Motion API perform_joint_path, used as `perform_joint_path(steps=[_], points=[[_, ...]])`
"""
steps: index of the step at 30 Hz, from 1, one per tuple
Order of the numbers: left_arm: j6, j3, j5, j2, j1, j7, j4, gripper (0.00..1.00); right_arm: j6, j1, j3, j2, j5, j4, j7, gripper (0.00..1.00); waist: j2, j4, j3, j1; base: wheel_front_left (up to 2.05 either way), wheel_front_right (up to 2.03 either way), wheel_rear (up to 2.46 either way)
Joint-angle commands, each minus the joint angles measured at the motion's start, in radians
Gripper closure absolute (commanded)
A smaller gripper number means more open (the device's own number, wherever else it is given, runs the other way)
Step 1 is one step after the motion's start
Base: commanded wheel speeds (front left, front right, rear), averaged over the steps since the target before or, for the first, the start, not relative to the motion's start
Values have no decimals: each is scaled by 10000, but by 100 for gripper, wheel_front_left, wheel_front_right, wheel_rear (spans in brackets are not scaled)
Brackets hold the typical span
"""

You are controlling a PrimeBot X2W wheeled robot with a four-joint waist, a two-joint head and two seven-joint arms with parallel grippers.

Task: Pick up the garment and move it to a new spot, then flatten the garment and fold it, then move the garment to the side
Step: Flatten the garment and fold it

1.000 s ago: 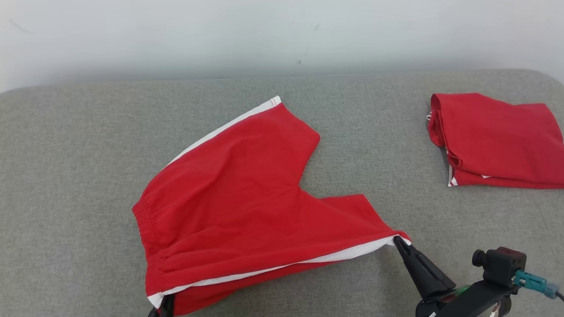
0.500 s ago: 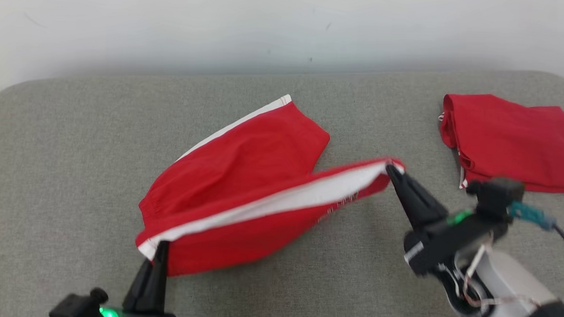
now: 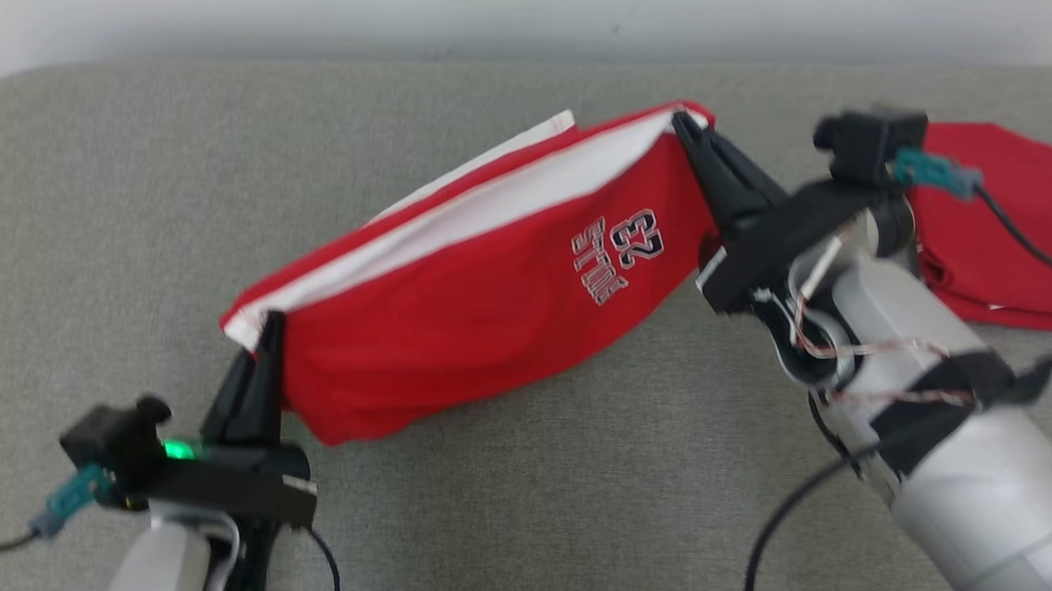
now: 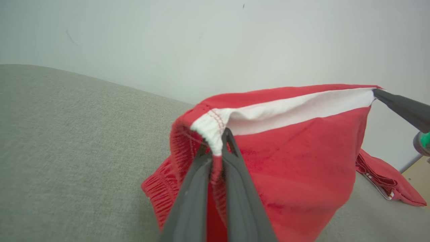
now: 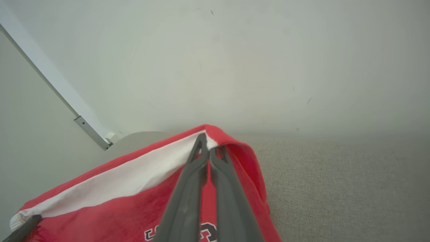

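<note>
Red fabric shorts with white side stripe (image 3: 491, 303) held taut, apparently for folding. Left claw (image 3: 271, 317) and right claw (image 3: 679, 121) each clamp one end.

What's hidden or cut off around the lifted shorts (image 3: 455, 310)

In the head view the folded red garment (image 3: 999, 277) at upper right sits partly behind the right arm (image 3: 885, 299) and runs off the frame; the lettering (image 3: 599, 263) on the shorts is upside down but readable. The raised front panel hides most of the far leg. The right wrist view's bottom edge cuts the print (image 5: 149, 234).
</note>
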Motion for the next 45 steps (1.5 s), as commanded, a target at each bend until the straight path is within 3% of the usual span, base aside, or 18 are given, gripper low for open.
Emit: perform_joint_path(steps=[1,15,34,35,36,37,39,45], points=[[3,1,-94,71,-286,-37,131,100,1,-305,122,82,58,218,-1,100,-1,295,425,-2,0,0,0],[2,-647,-290,-172,-2362,-37,1605,100,1,-3207,1614,813,737,3662,-41,100,-1,1099,1841,-2,0,0,0],[3,-1101,-82,-418,-3269,-37,1914,100,1,-4434,2719,1291,1299,5843,-582,98,-1,1567,2788,-2,0,0,0],[3,-1098,-75,-422,-3287,-37,1932,92,1,-4476,2771,1306,1309,5888,-639,67,-1,1575,2803,-2,0,0,0],[3,-1093,-64,-427,-3315,-37,1937,80,1,-4523,2816,1313,1316,5928,-685,50,-1,1584,2816,-2,0,0,0],[3,-1085,-60,-432,-3348,-37,1934,47,1,-4564,2861,1324,1337,5967,-741,0,-1,1592,2836,-2,0,0,0],[3,-1027,-17,-442,-3380,-37,1929,1,1,-4569,2933,1350,1377,6043,-803,0,-1,1607,2857,-2,0,0,0],[3,-785,294,-445,-3060,-37,1751,0,1,-4467,3229,1306,1619,5908,-734,0,-1,1548,2708,-2,0,0,0]])
